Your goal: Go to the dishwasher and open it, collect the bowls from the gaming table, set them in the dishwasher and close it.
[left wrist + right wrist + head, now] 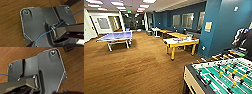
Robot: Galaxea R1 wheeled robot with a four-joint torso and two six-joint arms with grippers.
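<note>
Nearest the head camera, at the lower right, stands a table-football table (224,77) with a green field, silvery rods and yellow and dark figures. Wood-look flooring (139,67) runs from it across the whole room.

Going left to right: a pale door (102,23) sits in the far left wall; a blue table-tennis table (116,37) on white legs stands well out on the floor; beyond the room's middle a row of yellow wooden tables (170,32) runs back along the teal wall (184,15) with its windows. Closest of that line is the gaming table (181,43), white-topped on yellow legs, with small colourful things on its top too blurred to name; I cannot tell whether any of them are bowls. A teal pillar (224,25) carrying a pale notice rises right of it, and at the far right edge a person (242,37) is partly visible.

Both wrist views look down on the brown floor past the robot's own dark plate, and a thin blue cable (60,25) crosses the left one. How far either claw is open, or whether it holds anything, cannot be told. The gaming table lies well apart from the robot, across open floor.
</note>
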